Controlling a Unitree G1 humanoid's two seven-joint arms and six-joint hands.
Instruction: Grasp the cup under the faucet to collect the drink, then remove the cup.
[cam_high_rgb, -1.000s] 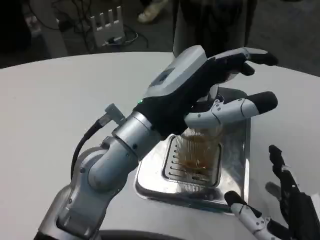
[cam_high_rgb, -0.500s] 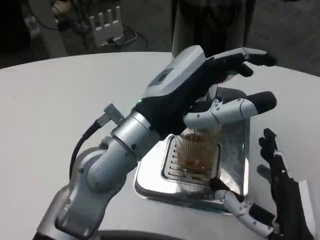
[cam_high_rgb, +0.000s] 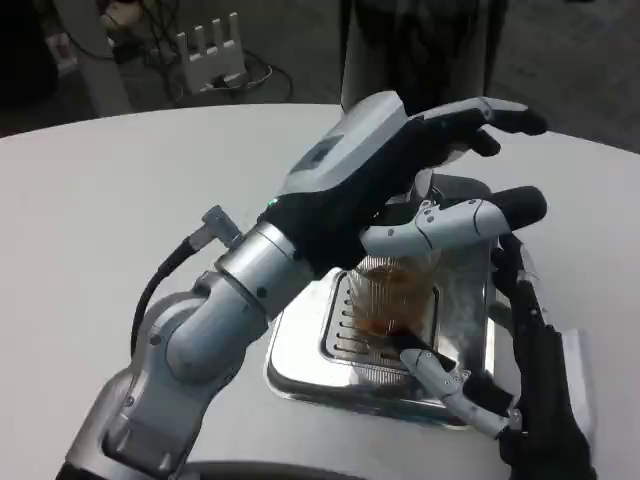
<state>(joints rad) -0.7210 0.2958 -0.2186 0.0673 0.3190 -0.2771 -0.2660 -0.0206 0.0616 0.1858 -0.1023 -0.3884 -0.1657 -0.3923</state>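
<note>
Cup (cam_high_rgb: 398, 295), ribbed clear glass with amber drink in it, stands on the slotted grate of the metal drip tray (cam_high_rgb: 300, 365). Right hand (cam_high_rgb: 510, 385) nears it, fingers apart, empty; left hand (cam_high_rgb: 400, 170) hovers spread above. A thumb nudge could tip the cup and spill.

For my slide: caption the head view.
Left hand hovers over the amber-filled cup on the drip tray while the right hand reaches in.

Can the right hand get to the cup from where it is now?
Probably yes: the right hand is open beside the cup on the drip tray; the left hand hovers above, not between them.
</note>
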